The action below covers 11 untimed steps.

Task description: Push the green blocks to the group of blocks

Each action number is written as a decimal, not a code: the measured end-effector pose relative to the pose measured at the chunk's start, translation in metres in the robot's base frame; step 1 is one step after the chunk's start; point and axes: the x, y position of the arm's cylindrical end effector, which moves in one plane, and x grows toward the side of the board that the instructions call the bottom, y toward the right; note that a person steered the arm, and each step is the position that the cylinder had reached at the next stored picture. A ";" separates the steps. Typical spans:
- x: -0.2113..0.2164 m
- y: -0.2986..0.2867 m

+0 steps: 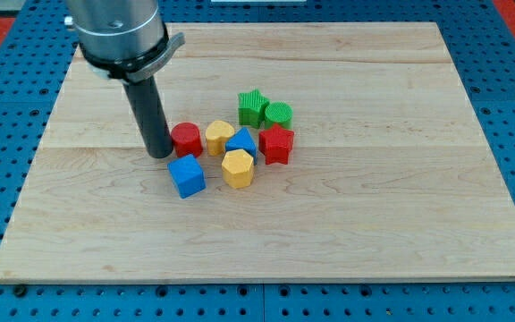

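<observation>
Claw is hardly the word for what this arm carries: a straight dark rod that can neither clench nor release, so it holds nothing, and my tip [160,154] stands on the counter [401,233] at the left edge of the cluster. It sits just beside the red cylinder [186,139], touching it or very nearly; I cannot tell which.

Outward from there, the blue cube [187,175] lies just below and to the right of the tip. Right of the red cylinder comes a rounded yellow block [220,138], then a blue block with a peaked top [241,143], with a yellow hexagonal block [238,167] below it and a red star-like block [276,143] at the right.

Both green blocks, a green star [252,108] and a green cylinder [278,114], sit side by side at the top right, close against the red star-like block.

By my judgement the greens are already with the group, so the task looks nearly or fully done. Any further closing up would call for bringing the tip round above the greens and pushing gently toward the view's bottom.

No containers appear anywhere.
</observation>
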 end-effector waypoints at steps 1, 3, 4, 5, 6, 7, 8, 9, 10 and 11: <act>-0.012 0.002; 0.009 -0.010; 0.072 -0.043; 0.119 0.000; 0.098 0.010; 0.051 0.014; 0.035 0.018; 0.084 0.069; 0.071 0.127; 0.041 0.113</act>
